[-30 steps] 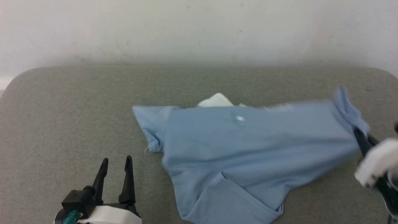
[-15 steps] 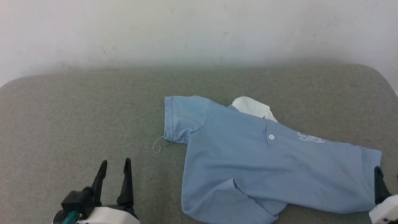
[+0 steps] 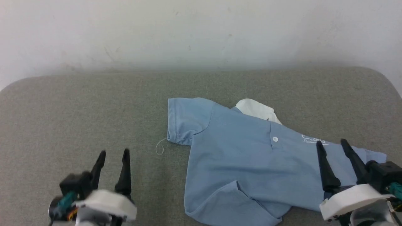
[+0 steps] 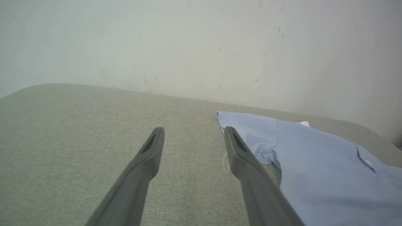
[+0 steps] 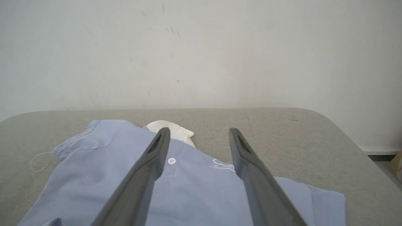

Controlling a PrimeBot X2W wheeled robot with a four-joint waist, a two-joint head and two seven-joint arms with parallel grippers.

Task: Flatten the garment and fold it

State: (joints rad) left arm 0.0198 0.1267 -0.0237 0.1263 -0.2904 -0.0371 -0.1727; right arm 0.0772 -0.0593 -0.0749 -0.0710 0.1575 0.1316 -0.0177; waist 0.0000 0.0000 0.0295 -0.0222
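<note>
Left gripper [image 3: 114, 152]: over the near left part of the worktop [image 3: 78, 110], its two dark fingers spread apart with only bare grey cloth between them; it is to the left of the garment [image 3: 251, 163] and clear of it. In the left wrist view the gripper [image 4: 193, 128] has nothing in it.

Right gripper [image 3: 331, 142]: at the near right, fingers spread and holding nothing, poised above the garment's right part. The right wrist view shows blue fabric [image 5: 194, 191] under the gap of this gripper [image 5: 199, 129]; I cannot tell whether the tips touch it.

Garment: front up on the right half of the worktop, lying at a slant and not flat.

Hem [image 3: 229, 204]: toward the near edge, with a corner turned over onto the body.

Loose thread [image 3: 159, 147]: curls on the worktop just beside the left-hand sleeve's cuff.

Sleeves: one [image 3: 185, 121] spread toward the middle of the worktop, the other [image 3: 373, 155] reaching toward the right edge.

Button [image 3: 275, 139]: white, on the placket.

Logo [image 3: 309, 139]: white script, just right of the button.

Collar [image 3: 256, 108]: white, bunched at the garment's far side.

Wall [image 3: 201, 31]: pale and scuffed, beyond the far edge.
</note>
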